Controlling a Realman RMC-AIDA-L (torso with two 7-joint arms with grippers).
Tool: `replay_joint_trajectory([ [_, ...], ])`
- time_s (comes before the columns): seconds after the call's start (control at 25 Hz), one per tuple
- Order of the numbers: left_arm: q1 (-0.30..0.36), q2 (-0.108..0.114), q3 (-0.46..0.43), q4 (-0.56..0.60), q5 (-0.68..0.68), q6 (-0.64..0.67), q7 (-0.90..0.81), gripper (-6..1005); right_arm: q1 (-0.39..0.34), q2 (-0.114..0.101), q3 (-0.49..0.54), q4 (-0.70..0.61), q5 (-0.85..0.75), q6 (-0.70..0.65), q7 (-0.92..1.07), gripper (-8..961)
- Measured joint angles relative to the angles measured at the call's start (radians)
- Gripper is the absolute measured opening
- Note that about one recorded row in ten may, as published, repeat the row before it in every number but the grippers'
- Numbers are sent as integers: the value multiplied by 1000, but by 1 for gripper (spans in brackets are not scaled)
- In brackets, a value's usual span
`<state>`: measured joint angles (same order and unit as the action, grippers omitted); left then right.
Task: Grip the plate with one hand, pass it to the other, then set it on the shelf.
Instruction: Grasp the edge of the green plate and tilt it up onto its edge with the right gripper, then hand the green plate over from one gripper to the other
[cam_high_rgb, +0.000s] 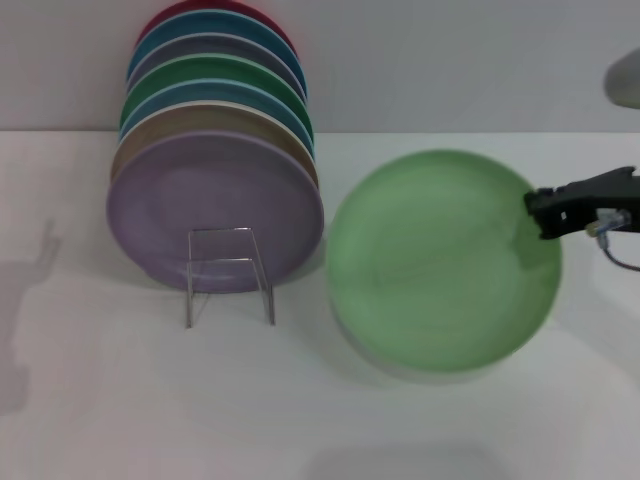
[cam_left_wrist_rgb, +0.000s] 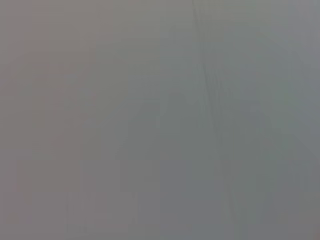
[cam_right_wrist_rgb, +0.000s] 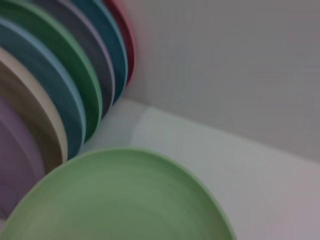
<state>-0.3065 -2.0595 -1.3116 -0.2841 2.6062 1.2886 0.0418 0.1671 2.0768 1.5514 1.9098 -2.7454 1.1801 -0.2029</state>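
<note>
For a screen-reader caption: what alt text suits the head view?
The right gripper holds a round, pale mint-green plastic plate by its right rim above a white table. To its left, coloured plates stand in a thin wire rack.

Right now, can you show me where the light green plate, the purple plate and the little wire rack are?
Green plate (cam_high_rgb: 440, 262): head view, middle of its face.
Purple plate (cam_high_rgb: 215, 195): head view, upper middle of its face.
Wire rack (cam_high_rgb: 228, 285): head view, crossbar of the front loop.

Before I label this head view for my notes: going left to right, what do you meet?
Row of upright plates with the wire rack in front → pale green plate → right gripper at that plate's right rim.
</note>
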Motion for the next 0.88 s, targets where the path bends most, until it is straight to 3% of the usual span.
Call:
replay_joint_trajectory([
  [0.16, 35, 6, 7, -51, 8, 53, -17, 808, -117, 2, -33, 71, -12, -141, -39, 19],
  [0.32, 85, 29, 3, -178, 71, 21, -47, 808, -261, 7, -128, 86, -3, -440, -151, 19],
  [0.44, 111, 48, 0, -267, 128, -38, -86, 808, -315, 9, -192, 73, -3, -629, -215, 20],
  [0.48, 125, 70, 1, -346, 186, -116, -122, 808, -326, 8, -228, 42, -3, -744, -242, 20],
  [0.56, 129, 80, 0, -378, 211, -155, -141, 808, -331, 7, -253, 19, -3, -815, -266, 20],
  [0.64, 151, 120, 6, -511, 270, -296, -205, 808, -344, 6, -295, -17, -2, -931, -314, 20],
  [0.68, 172, 152, 22, -619, 284, -392, -238, 808, -361, 6, -336, -50, -2, -1046, -356, 19],
  [0.72, 172, 152, 22, -619, 284, -392, -238, 808, -361, 6, -336, -50, -2, -1046, -356, 19],
  [0.88, 209, 215, 45, -807, 283, -555, -281, 808, -378, 2, -404, -172, -5, -1327, -412, 19],
])
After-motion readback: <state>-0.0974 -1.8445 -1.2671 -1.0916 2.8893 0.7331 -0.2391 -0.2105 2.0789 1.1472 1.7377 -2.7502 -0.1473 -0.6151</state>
